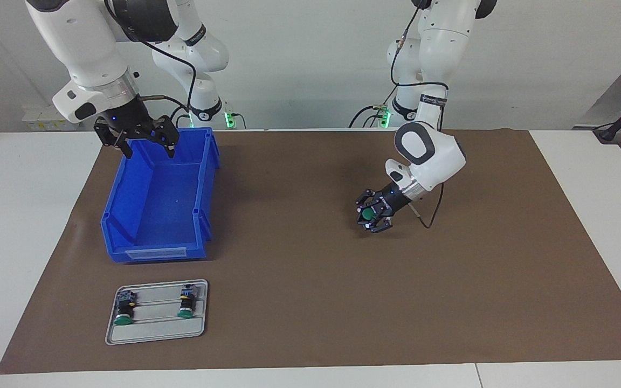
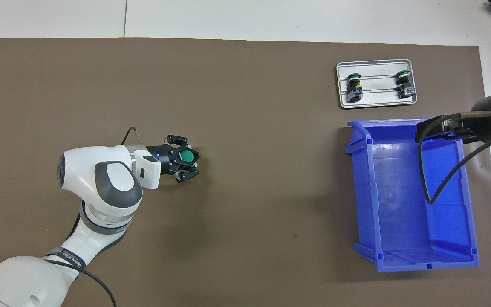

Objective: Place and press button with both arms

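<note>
My left gripper (image 1: 370, 214) is shut on a green-capped button (image 1: 367, 215), held low over the middle of the brown mat, its cap pointing toward the right arm's side. It also shows in the overhead view (image 2: 184, 158) with the button (image 2: 187, 156). My right gripper (image 1: 140, 141) hangs open and empty over the tray end of the blue bin (image 1: 127, 205); in the overhead view (image 2: 435, 130) it sits at the bin's rim. Two more green buttons (image 1: 123, 310) (image 1: 185, 304) lie on a grey tray (image 1: 154, 333).
The blue bin (image 2: 362, 204) stands at the right arm's end of the table, with nothing in it. The grey tray (image 2: 377, 101) lies just farther from the robots than the bin. A brown mat (image 1: 310, 302) covers the table.
</note>
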You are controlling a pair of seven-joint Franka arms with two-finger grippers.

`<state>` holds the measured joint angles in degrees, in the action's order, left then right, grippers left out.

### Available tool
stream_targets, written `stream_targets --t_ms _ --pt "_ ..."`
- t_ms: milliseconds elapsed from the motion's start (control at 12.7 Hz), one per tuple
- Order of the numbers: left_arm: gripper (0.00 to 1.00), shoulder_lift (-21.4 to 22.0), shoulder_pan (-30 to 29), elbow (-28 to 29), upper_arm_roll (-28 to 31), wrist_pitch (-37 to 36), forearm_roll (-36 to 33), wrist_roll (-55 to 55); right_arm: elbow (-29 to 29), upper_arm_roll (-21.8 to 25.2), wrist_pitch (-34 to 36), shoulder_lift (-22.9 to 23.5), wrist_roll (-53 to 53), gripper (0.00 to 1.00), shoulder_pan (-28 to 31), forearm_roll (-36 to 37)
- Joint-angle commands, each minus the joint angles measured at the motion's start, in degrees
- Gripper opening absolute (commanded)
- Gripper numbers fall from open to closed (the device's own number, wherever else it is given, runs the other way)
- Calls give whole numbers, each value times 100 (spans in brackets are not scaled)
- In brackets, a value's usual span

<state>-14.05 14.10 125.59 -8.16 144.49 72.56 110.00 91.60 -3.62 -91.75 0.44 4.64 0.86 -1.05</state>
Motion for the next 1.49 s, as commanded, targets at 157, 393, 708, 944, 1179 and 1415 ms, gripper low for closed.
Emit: stream_targets --t_ms 157,393,708,944,1179,1415 --pt "33 166 66 221 34 80 145 189 77 -15 43 -79 -112 100 29 -71" --pt "61 166 22 194 34 44 145 180 77 -15 43 -79 -112 100 29 -71" --pt "87 227 -4 185 43 -69 145 136 77 -15 43 -79 -112 100 29 -71" --pt "87 543 -13 133 69 -289 145 -451 77 -15 43 -79 -112 100 29 -71" --pt "87 798 -311 -60 95 -780 136 -1022 77 -15 43 -79 -112 100 29 -71" --pt "87 966 -767 -349 104 -1272 22 -1734 77 -15 43 -79 -112 100 29 -71"
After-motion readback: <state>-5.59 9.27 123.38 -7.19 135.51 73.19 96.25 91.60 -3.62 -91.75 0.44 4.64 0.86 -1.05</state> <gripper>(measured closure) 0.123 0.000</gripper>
